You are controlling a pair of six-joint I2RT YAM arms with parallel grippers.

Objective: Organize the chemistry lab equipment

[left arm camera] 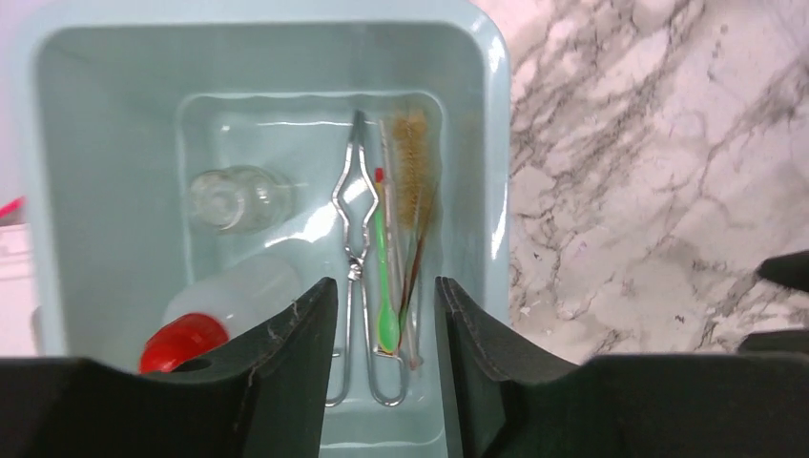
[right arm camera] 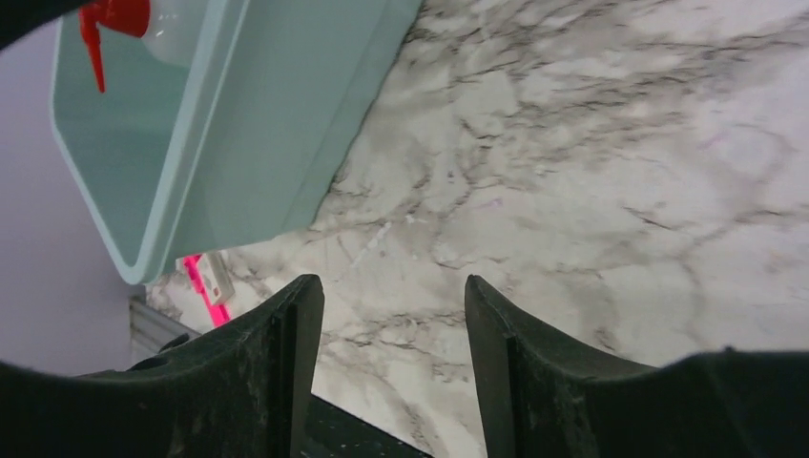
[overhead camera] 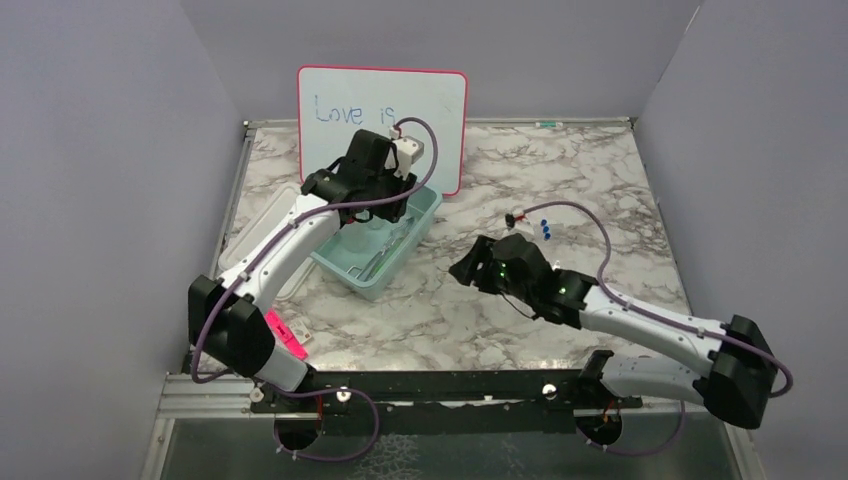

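Note:
A pale teal bin [overhead camera: 425, 208] stands left of the table's middle; it also shows in the left wrist view [left arm camera: 491, 114] and the right wrist view [right arm camera: 277, 124]. Inside lie the white squeeze bottle with red nozzle [left arm camera: 224, 305], a small glass flask [left arm camera: 234, 197], metal tongs [left arm camera: 355, 239], a green spatula [left arm camera: 384, 277] and a brown bristle brush [left arm camera: 412, 181]. My left gripper [left arm camera: 386, 296] hangs open and empty above the bin. Blue-capped tubes [overhead camera: 543, 229] lie on the marble to the right. My right gripper [overhead camera: 462, 268] is open and empty over bare marble, right of the bin.
A pink-framed whiteboard [overhead camera: 382, 110] leans on the back wall behind the bin. A pink marker pen [overhead camera: 285, 335] lies near the left arm's base. A clear lid [overhead camera: 272, 215] lies left of the bin. Grey walls close in both sides.

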